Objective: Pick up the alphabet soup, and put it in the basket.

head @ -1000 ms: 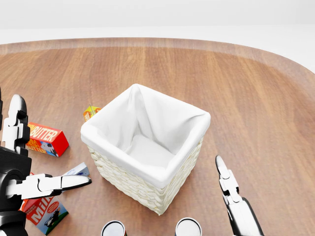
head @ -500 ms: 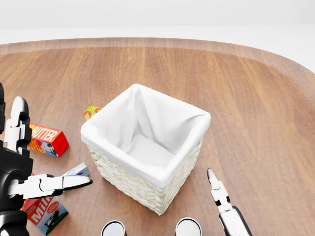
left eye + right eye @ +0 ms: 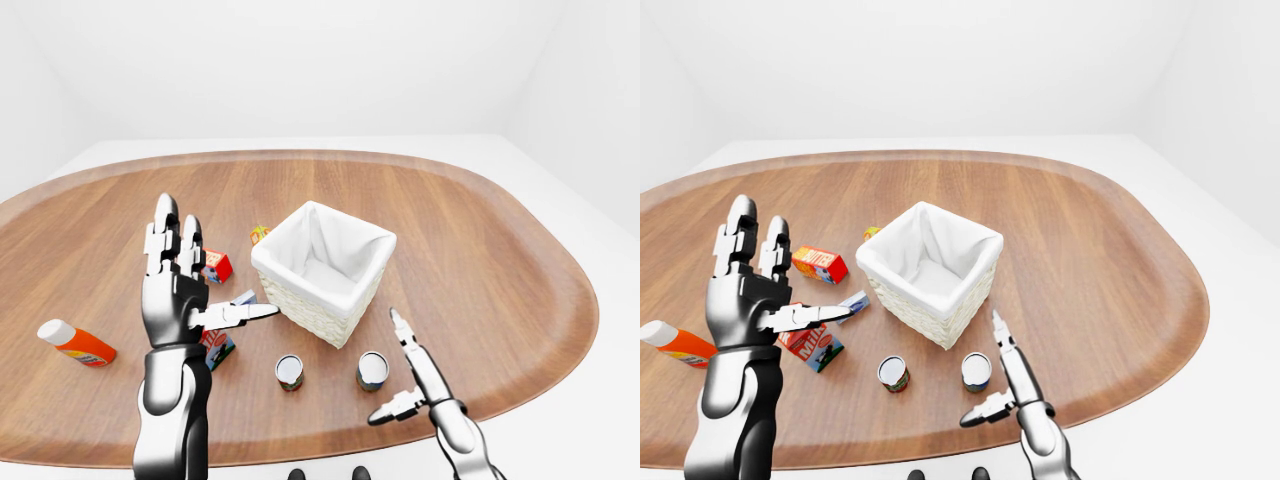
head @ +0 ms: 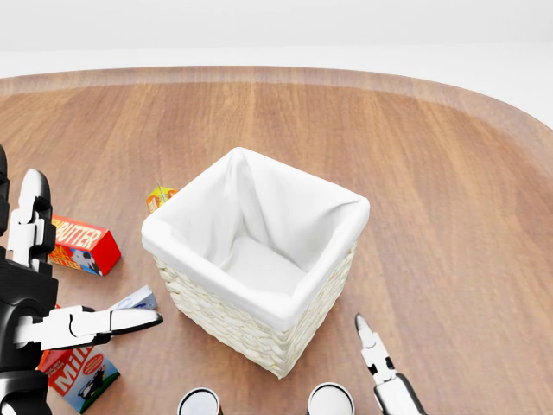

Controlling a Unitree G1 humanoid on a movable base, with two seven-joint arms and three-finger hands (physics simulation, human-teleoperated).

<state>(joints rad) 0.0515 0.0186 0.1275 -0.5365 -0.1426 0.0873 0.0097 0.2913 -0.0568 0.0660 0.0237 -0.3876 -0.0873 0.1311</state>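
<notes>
Two small cans stand on the wooden table below the basket in the left-eye view: one with a reddish label and one with a dark label. I cannot read which is the alphabet soup. The white-lined wicker basket stands at the table's middle and holds nothing. My right hand is open, just right of the dark-label can, with a finger pointing up and the thumb spread low. My left hand is open and raised at the left, holding nothing.
A red butter box, a milk carton, a small blue-white box and a small orange box lie left of the basket. An orange bottle with a white cap lies at the far left. The table's rounded edge runs close on the right.
In the head view my right hand has moved down and left, toward the right-hand can. My left hand has barely moved.
</notes>
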